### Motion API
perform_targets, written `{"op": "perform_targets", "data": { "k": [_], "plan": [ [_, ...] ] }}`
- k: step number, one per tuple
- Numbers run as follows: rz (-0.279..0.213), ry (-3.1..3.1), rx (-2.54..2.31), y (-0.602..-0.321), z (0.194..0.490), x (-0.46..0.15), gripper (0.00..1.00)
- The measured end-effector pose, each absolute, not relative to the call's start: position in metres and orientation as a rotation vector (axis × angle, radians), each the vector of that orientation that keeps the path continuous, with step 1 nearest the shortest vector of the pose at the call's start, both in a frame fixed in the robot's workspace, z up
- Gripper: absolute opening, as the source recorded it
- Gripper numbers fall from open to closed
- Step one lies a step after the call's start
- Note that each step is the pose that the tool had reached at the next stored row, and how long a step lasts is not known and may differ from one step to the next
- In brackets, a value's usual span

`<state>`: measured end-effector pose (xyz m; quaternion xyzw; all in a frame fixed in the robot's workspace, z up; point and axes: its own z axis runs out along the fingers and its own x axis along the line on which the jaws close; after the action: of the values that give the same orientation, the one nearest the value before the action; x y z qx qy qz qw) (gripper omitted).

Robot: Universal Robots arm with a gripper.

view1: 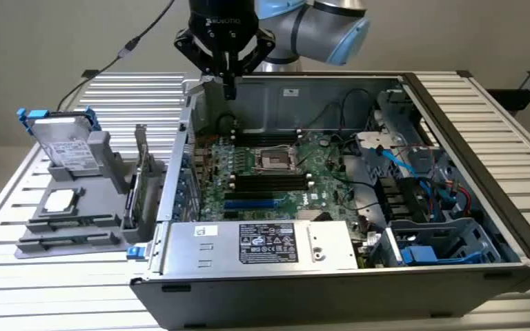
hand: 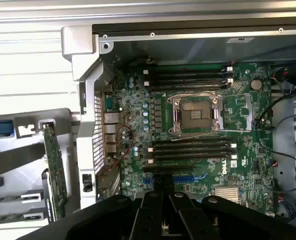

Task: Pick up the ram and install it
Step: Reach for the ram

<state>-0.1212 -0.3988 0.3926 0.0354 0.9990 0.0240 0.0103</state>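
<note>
The motherboard (view1: 275, 165) is looking green with small silver dots on it. Its long slots (hand: 190, 147) are looking black, and one slot (view1: 251, 204) is showing blue. The gripper (view1: 231, 88) is looking black. The arm (view1: 325, 24) is showing grey and light blue. The table (view1: 495, 117) is showing silver stripes.

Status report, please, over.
Tool shut, empty, above open dark computer case. Long green circuit-board stick upright in grey holder beside case, untouched. Nothing in the way.

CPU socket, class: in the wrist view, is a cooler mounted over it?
No, the CPU socket lies uncovered, with its metal frame in plain sight, on the green motherboard.
</note>
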Motion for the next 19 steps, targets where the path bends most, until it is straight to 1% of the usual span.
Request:
{"op": "perform_targets", "data": {
  "k": [8, 19],
  "plan": [
    [0.075, 3.118, 0.111, -0.399, 0.393, -0.123, 0.1],
    [0.075, 3.118, 0.111, -0.399, 0.392, -0.172, 0.1]
  ]
}}
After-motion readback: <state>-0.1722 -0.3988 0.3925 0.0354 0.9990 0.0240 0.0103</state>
